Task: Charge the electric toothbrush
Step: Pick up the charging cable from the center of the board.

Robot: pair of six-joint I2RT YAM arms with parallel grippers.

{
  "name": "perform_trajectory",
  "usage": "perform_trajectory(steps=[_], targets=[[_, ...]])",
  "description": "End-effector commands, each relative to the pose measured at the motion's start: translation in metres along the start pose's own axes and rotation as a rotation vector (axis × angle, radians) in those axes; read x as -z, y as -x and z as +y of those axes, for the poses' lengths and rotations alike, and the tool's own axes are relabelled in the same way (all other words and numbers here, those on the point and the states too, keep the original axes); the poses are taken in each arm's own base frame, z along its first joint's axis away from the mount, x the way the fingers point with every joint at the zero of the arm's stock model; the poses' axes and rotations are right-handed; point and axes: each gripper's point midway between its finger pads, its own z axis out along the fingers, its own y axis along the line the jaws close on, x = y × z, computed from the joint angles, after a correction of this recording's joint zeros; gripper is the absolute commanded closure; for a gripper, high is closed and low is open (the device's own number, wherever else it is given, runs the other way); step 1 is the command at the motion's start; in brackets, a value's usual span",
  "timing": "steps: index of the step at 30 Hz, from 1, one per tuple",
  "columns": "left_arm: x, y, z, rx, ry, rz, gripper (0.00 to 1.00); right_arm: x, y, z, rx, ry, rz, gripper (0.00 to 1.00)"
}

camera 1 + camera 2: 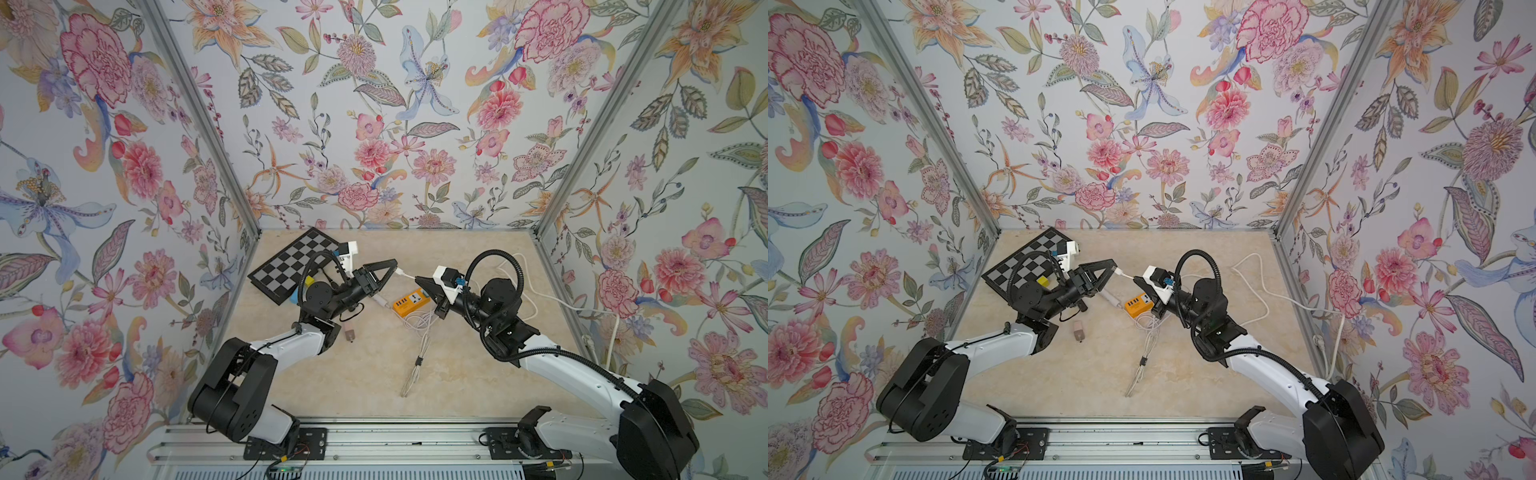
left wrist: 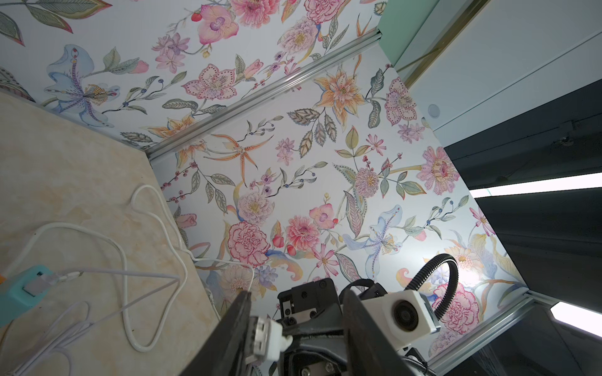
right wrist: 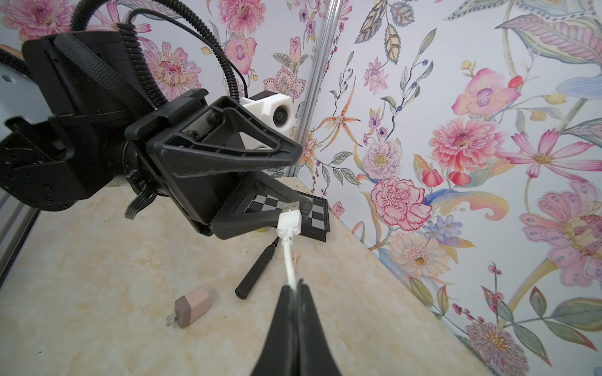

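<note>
**USB plug sitting between your 2 grippers, above the table**

Your right gripper (image 1: 417, 279) is clamping shut on the white cable (image 3: 289, 263), just behind its USB plug (image 3: 289, 218), and is holding it up off the table (image 1: 374, 386). Your left gripper (image 1: 392, 268) is facing it tip to tip, with its jaws standing apart around the plug. The plug is resting against the lower finger (image 3: 241, 226) while the upper finger is sitting clear of it, so that side is gripping nothing. The rest of the cable is lying in a loose bundle on the table, near the orange power strip (image 1: 409, 302). What looks like the toothbrush (image 1: 379, 300), a pale slim cylinder, is lying flat just beside the power strip, below the 2 grippers. A black cylinder (image 3: 257, 273) and a pink plug adapter (image 3: 192, 307) are lying on the table near the left gripper. A chessboard (image 1: 286, 262) is sitting in the far left corner.
</note>
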Motion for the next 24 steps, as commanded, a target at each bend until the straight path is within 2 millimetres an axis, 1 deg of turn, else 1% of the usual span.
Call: perform_trajectory(steps=[1, 4, 6, 9, 10, 11, 12, 13, 14, 15, 16, 18, 20, 22, 24], targets=[[-0.001, 0.005, -0.031, -0.048, -0.089, 0.004, 0.64, -0.007, 0.021, -0.004, -0.003, 0.010, -0.061, 1.00], [-0.002, 0.004, -0.033, -0.074, -0.073, 0.007, 0.71, -0.010, 0.019, -0.001, -0.014, 0.028, -0.057, 1.00], [-0.002, 0.004, -0.034, -0.089, -0.060, 0.010, 0.79, -0.011, 0.017, 0.000, -0.022, 0.028, -0.052, 1.00], [-0.002, 0.004, -0.038, -0.125, -0.057, 0.015, 0.97, -0.011, 0.016, 0.000, -0.050, 0.033, -0.047, 1.00], [-0.003, 0.005, -0.039, -0.147, -0.046, 0.016, 1.00, -0.010, 0.017, 0.001, -0.071, 0.041, -0.045, 0.97], [-0.003, 0.007, -0.039, -0.177, -0.034, 0.015, 1.00, -0.010, 0.019, 0.004, -0.109, 0.056, -0.041, 0.88], [-0.004, 0.007, -0.039, -0.206, -0.023, 0.017, 1.00, -0.010, 0.020, 0.007, -0.157, 0.078, -0.034, 0.76], [-0.006, 0.009, -0.039, -0.247, -0.006, 0.021, 1.00, -0.008, 0.025, 0.011, -0.225, 0.113, -0.034, 0.60], [-0.009, 0.011, -0.039, -0.290, 0.010, 0.030, 1.00, -0.006, 0.031, 0.015, -0.308, 0.152, -0.037, 0.46], [-0.012, 0.013, -0.041, -0.321, 0.016, 0.034, 1.00, -0.005, 0.037, 0.016, -0.392, 0.180, -0.040, 0.38], [-0.014, 0.014, -0.044, -0.342, 0.008, 0.036, 1.00, -0.004, 0.044, 0.016, -0.484, 0.208, -0.043, 0.34], [-0.019, 0.016, -0.053, -0.354, -0.026, 0.037, 1.00, -0.004, 0.056, 0.010, -0.644, 0.253, -0.046, 0.34], [-0.022, 0.019, -0.059, -0.363, -0.040, 0.032, 1.00, -0.004, 0.067, 0.003, -0.764, 0.296, -0.087, 0.37], [-0.023, 0.022, -0.060, -0.369, -0.040, 0.027, 1.00, -0.002, 0.077, 0.000, -0.827, 0.344, -0.148, 0.42], [-0.024, 0.021, -0.062, -0.366, -0.047, 0.027, 1.00, -0.005, 0.079, -0.003, -0.875, 0.379, -0.175, 0.49]])
